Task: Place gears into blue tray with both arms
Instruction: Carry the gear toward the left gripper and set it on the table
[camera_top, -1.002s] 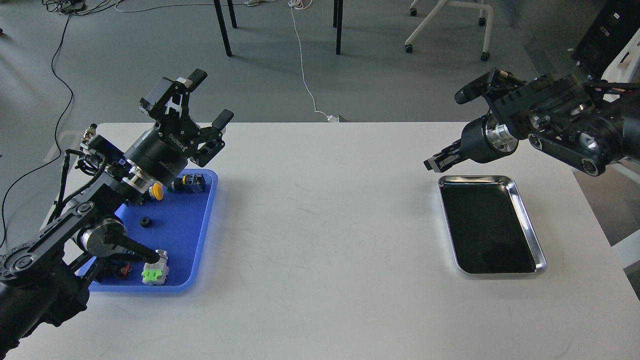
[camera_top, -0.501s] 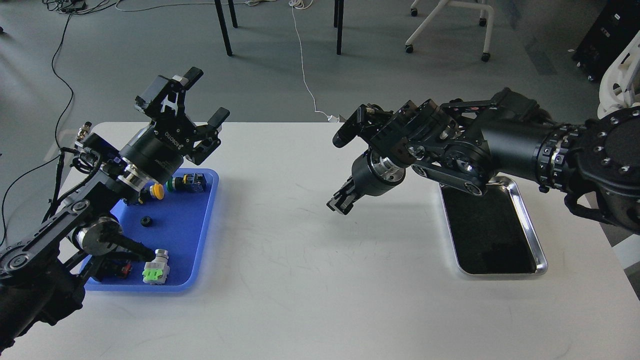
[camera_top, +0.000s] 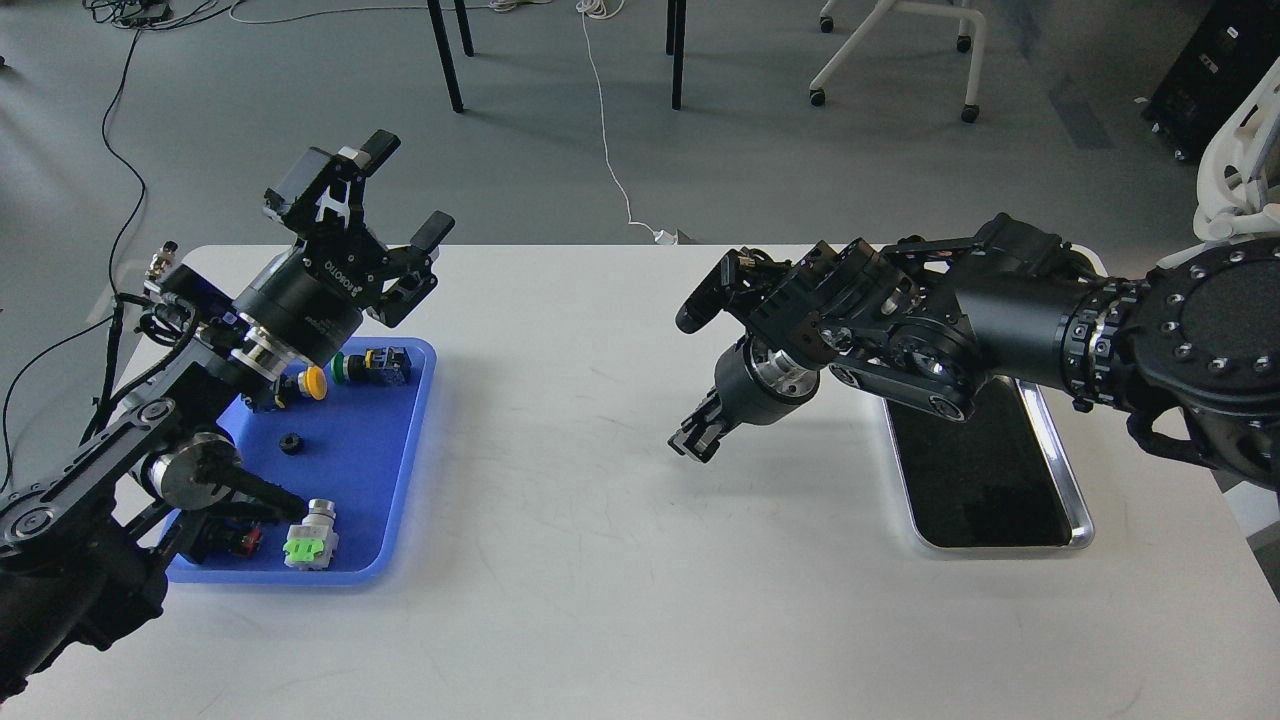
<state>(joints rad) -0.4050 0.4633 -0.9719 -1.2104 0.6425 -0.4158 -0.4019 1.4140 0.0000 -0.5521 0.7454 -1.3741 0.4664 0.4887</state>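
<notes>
1. One white table (camera_top: 620, 560), flat and matte with faint scuffs, carries everything else.
2. My two black arms reach over it. My left gripper (camera_top: 395, 195), above the far end of the blue tray, points up and away with its two fingers spread wide and nothing between them. My right gripper (camera_top: 697, 437) hangs over bare table well to the right of the blue tray, pointing down and left; its fingers sit close together, and I cannot tell whether anything tiny is between them.
3. One blue tray (camera_top: 385, 470), smooth plastic, rectangular with rounded corners and a low rim, lies at the table's left side.
4. One steel tray (camera_top: 1075, 500), shiny-rimmed with a dark mirror-like bottom, lies far to the right of the blue tray, partly under my right arm.
5. Four switches lie in the blue tray: a green-topped one (camera_top: 309, 545) near its front rim, a red one (camera_top: 246, 540) beside it, a yellow one (camera_top: 311, 382) and a dark green one (camera_top: 375, 366) at the far end.
6. One gear (camera_top: 291, 443), tiny, black, round, rests in the middle of the blue tray.
</notes>
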